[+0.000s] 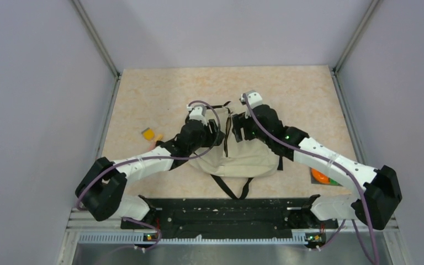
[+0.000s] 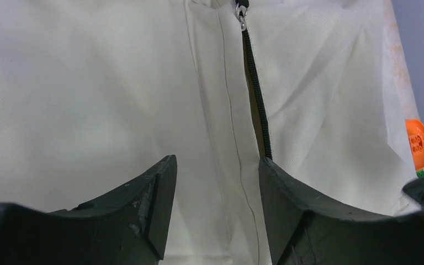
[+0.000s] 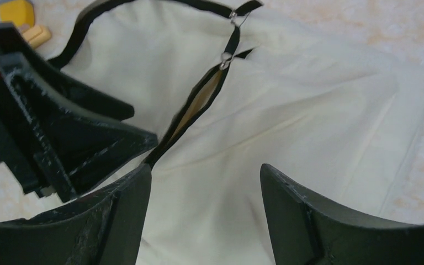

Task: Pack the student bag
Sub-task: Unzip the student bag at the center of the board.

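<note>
Cream fabric student bag [image 1: 248, 157] lies flat at the centre of the speckled beige table [image 1: 287, 94], its black webbing straps [image 1: 233, 187] trailing toward 6 o'clock, near the arm bases. A black zipper [image 2: 256, 105] runs down the middle of the bag from 12 to 6 o'clock in the overhead view. It is parted into a narrow slit that shows a tan lining. Both arms hover over the bag's far end, one on each side of that slit. The left gripper [image 2: 216, 182] has its fingers spread and holds nothing. The zipper line passes just inside its right-hand fingertip, so this arm looks slightly nearer. The right gripper [image 3: 205, 182] is also spread and empty, with the slit at about 10 o'clock from its gap. The silver zipper pull [image 2: 242, 16] sits at the far end. The cloth looks soft and lightly creased, and is likely to bunch when pulled.
</note>
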`<act>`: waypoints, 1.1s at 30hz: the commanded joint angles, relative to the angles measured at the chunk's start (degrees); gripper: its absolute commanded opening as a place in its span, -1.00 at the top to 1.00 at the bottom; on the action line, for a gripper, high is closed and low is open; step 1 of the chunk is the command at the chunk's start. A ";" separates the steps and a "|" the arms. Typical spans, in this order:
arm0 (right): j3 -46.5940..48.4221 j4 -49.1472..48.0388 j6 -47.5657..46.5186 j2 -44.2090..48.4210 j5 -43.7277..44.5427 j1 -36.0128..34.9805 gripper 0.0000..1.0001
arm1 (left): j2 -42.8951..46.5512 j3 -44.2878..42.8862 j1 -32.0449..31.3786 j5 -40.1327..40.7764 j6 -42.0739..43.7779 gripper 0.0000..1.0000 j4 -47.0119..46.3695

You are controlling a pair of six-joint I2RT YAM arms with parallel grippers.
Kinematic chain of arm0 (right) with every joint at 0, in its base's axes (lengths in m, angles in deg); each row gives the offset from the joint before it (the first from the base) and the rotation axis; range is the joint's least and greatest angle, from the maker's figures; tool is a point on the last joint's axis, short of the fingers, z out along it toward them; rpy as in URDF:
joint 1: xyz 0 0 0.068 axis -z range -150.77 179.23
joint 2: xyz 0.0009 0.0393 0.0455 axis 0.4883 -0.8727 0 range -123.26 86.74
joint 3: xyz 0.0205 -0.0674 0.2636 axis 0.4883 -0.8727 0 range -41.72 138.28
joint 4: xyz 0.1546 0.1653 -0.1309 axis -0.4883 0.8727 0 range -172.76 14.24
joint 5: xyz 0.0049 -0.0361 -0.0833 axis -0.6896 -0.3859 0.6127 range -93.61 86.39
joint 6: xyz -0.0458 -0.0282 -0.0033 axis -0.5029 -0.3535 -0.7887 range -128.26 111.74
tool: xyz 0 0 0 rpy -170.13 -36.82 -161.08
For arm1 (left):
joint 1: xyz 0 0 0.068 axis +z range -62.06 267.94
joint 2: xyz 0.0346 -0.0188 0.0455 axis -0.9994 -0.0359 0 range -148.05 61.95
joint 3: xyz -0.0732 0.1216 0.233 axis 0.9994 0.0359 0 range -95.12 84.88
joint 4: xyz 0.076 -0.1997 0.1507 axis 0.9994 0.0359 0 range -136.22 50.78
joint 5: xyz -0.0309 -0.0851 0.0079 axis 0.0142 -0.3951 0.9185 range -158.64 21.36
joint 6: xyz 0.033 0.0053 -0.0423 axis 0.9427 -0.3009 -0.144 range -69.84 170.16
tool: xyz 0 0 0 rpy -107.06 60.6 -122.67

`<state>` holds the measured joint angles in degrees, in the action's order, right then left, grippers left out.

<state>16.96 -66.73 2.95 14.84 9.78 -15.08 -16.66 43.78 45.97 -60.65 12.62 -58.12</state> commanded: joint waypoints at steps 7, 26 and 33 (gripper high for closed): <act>-2.22 1.51 6.41 -1.37 5.35 -7.44 -0.40 | -2.41 0.76 1.26 -5.88 -2.20 -0.23 -8.26; 2.26 5.31 10.77 -11.24 21.35 -15.56 -0.32 | -3.30 5.73 1.51 -6.30 -4.79 0.24 -7.13; 7.00 8.19 11.08 -18.65 28.95 -17.46 -0.35 | -2.66 7.66 1.54 -6.96 -5.81 0.73 -9.96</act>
<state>19.38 -60.18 13.04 -1.29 31.48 -31.41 -20.40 49.85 47.39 -66.75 7.37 -64.61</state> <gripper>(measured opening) 0.667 0.165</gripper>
